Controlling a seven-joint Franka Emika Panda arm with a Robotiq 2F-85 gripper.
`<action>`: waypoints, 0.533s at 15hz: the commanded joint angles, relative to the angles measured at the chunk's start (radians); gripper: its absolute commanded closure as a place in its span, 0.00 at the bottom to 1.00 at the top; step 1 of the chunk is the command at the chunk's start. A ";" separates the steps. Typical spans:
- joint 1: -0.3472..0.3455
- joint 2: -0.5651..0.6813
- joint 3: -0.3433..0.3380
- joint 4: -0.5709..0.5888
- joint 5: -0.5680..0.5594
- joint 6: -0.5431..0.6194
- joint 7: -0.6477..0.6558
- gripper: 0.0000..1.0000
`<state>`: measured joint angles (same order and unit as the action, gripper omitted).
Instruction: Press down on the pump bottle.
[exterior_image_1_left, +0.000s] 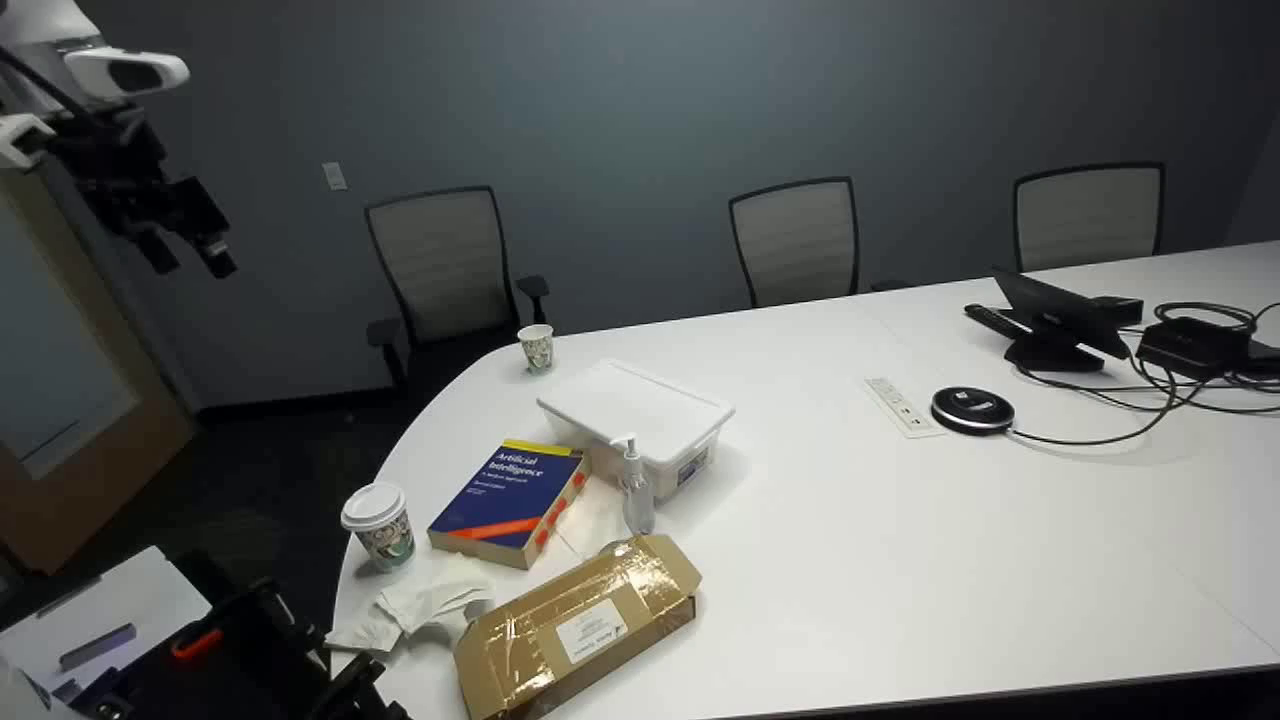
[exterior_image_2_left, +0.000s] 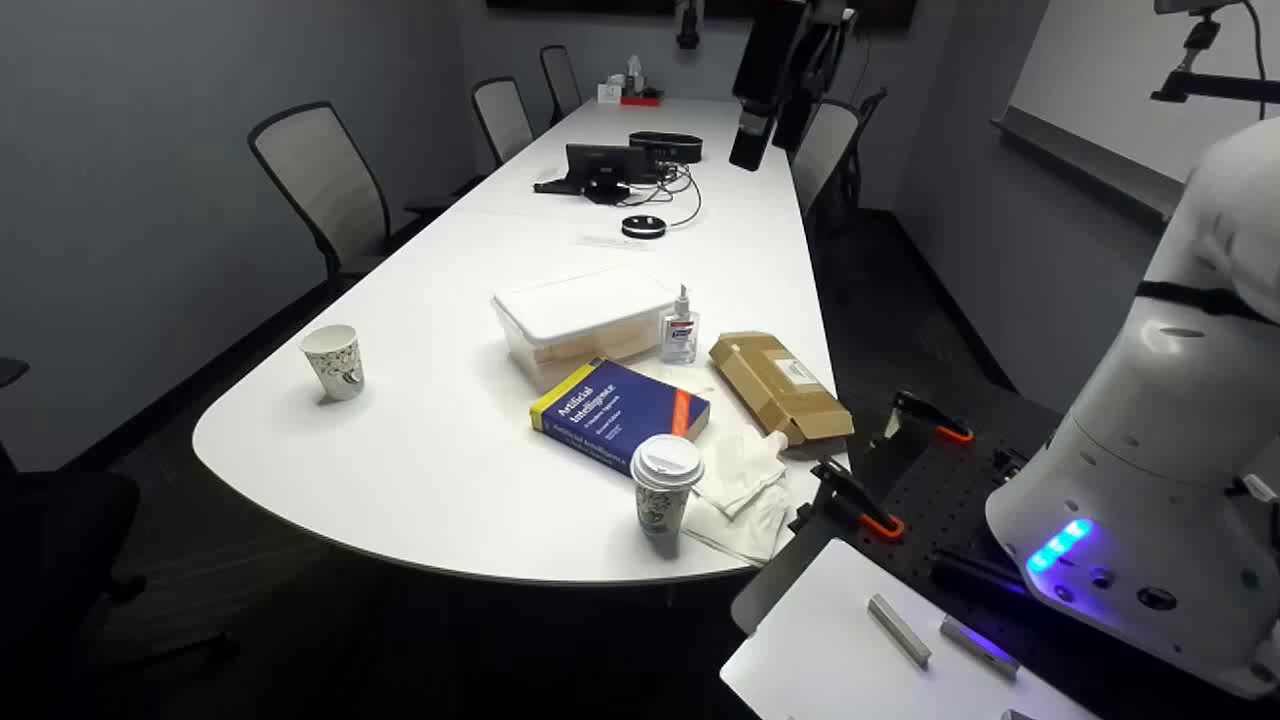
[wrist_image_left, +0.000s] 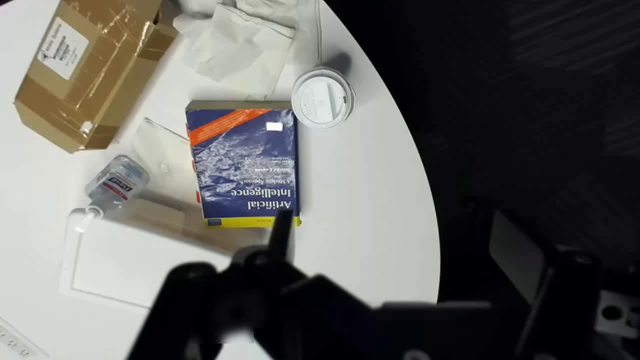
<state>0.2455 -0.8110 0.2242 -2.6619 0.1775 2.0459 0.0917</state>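
In an exterior view, the gripper (exterior_image_1_left: 190, 258) hangs at upper left, jaws spread, before a grey wall (exterior_image_1_left: 620, 120). A mesh chair (exterior_image_1_left: 440, 260) stands behind the rounded left end of the white tabletop (exterior_image_1_left: 900, 560). Below centre, the pump bottle (exterior_image_1_left: 637, 488) stands upright on it, just beside a lidded box (exterior_image_1_left: 640, 405). Rightward follow a second chair (exterior_image_1_left: 795, 240), a black disc (exterior_image_1_left: 972, 410), a tilted screen (exterior_image_1_left: 1060, 312), a third chair (exterior_image_1_left: 1090, 220).

White arm (exterior_image_2_left: 1160, 400) with its black hand (exterior_image_1_left: 190, 261) high in the air, fingers (exterior_image_1_left: 157, 252) downward, aslant and apart.
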 joint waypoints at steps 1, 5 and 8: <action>0.002 0.001 -0.002 0.002 -0.002 -0.002 0.002 0.00; -0.046 0.064 -0.043 0.048 -0.012 0.013 0.000 0.00; -0.127 0.172 -0.092 0.121 -0.033 0.039 0.019 0.00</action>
<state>0.1886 -0.7701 0.1690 -2.6333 0.1632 2.0616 0.0918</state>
